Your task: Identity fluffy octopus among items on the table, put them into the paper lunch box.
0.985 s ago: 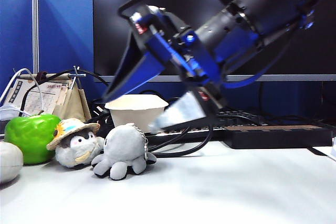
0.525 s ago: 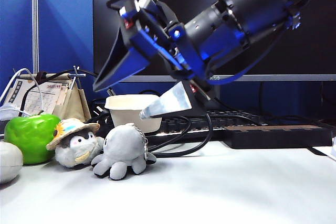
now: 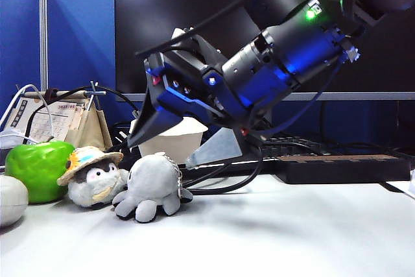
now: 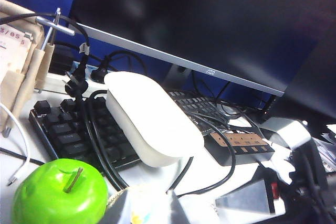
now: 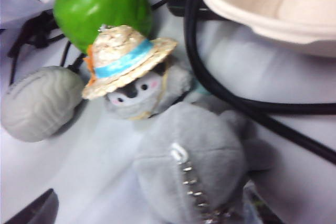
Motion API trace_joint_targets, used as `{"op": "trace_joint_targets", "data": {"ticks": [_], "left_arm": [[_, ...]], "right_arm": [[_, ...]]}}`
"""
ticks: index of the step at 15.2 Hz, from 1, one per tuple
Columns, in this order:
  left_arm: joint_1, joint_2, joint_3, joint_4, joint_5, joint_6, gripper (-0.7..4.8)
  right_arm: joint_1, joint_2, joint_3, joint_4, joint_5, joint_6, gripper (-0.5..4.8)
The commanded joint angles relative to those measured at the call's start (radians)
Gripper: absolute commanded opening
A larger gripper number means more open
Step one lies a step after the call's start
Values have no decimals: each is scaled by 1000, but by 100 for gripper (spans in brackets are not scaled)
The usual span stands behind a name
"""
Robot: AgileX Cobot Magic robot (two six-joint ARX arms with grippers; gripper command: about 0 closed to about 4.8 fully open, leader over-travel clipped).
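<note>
The right gripper (image 3: 172, 146) hangs with fingers spread wide just above the fluffy octopus (image 3: 153, 186), which sits on the table (image 3: 292, 231) at the penguin's (image 3: 94, 176) three o'clock. The lunch box (image 3: 172, 139) stands behind. The left gripper is partly open.

Blue partition wall (image 3: 71, 37) at left, large dark monitor (image 3: 194, 4) behind; black keyboard (image 4: 79, 135), tangled cables
</note>
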Motion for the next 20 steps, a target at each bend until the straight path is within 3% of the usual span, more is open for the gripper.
{"op": "trace_joint_targets", "data": {"ticks": [1,4,8,13,20], "left_arm": [[0,-3,1,13,5,-3,98],[0,-3,1,13,6,-3,98],[0,-3,1,13,3,-3,98],[0,-3,1,13,7,-3,98],[0,-3,1,12,7,-3,98]], "right_arm": [[3,34,113,-102,66,-102,479],[8,98,237,-227,96,-101,479],[8,101,247,-339,130,-101,479],[34,119,248,-317,62,-101,479],[31,175,249,-264,62,-101,473]]}}
